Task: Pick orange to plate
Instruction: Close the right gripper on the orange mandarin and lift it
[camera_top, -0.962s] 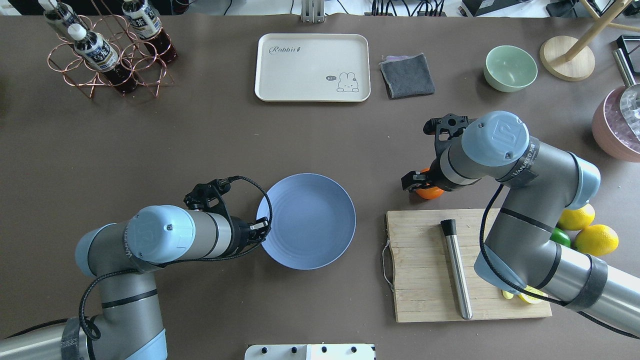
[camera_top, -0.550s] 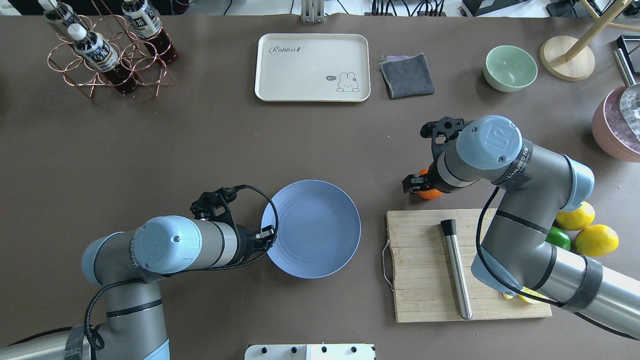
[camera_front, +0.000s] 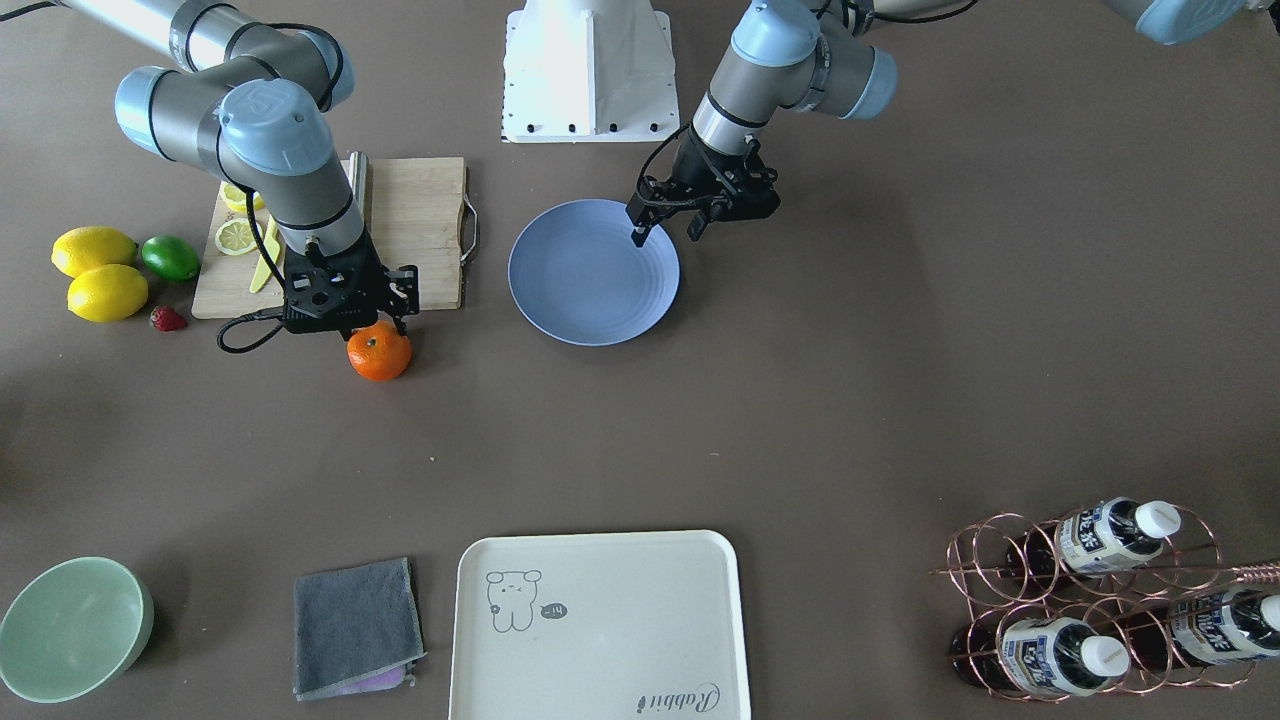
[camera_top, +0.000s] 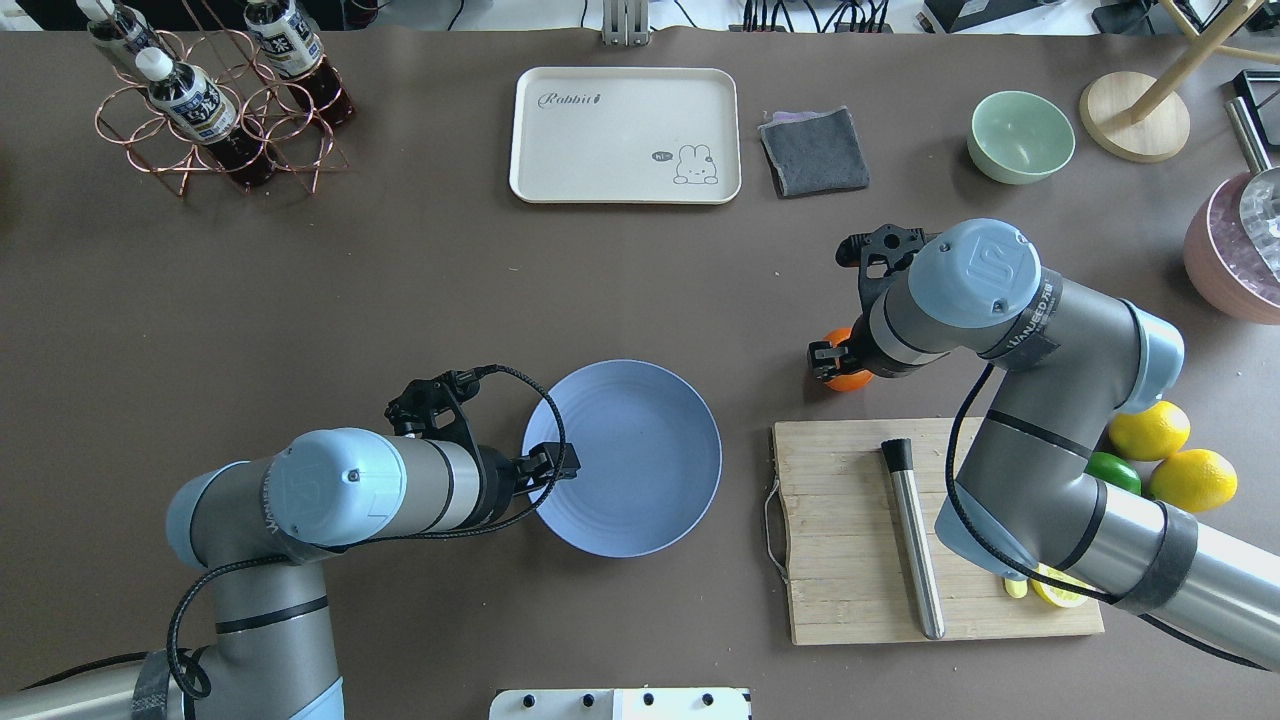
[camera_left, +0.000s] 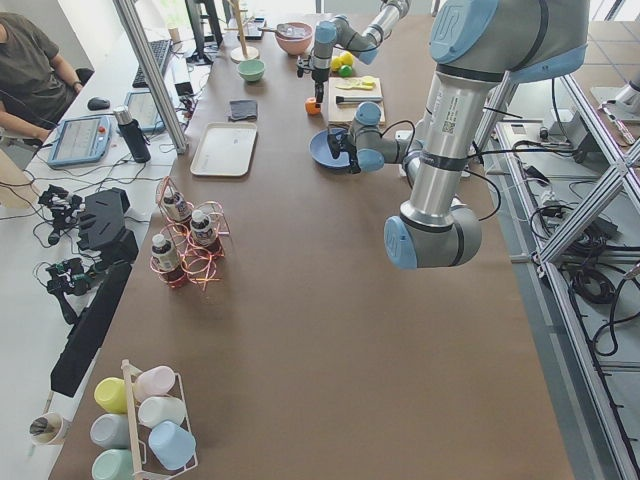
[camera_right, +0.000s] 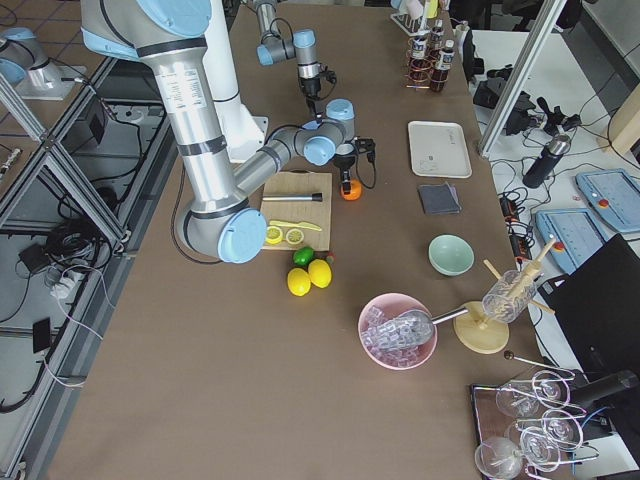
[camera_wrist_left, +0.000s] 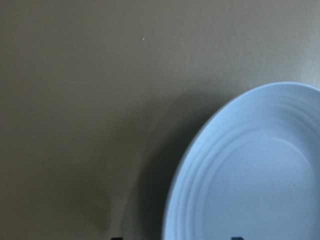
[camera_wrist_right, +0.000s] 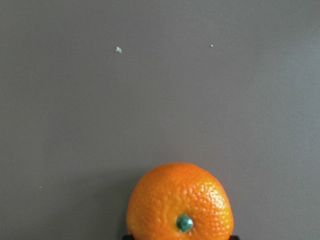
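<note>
Orange (camera_front: 379, 352) | held between fingers of right hand (camera_front: 378, 328) | plate (camera_front: 590, 300) well apart | left hand (camera_front: 665, 235) spread wide at plate rim

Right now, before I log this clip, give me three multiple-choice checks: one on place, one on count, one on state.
1. Where is the orange? A in the green bowl; B on the table under the right gripper; C on the cream tray.
2. How many whole lemons lie by the lime? A one; B four; C two.
3. The plate is: A empty; B holding fruit; C upside down.
1 B: the front view shows it on bare table beneath the gripper. 2 C: two yellow fruits sit beside the lime. 3 A: only its ridged blue surface shows.
</note>
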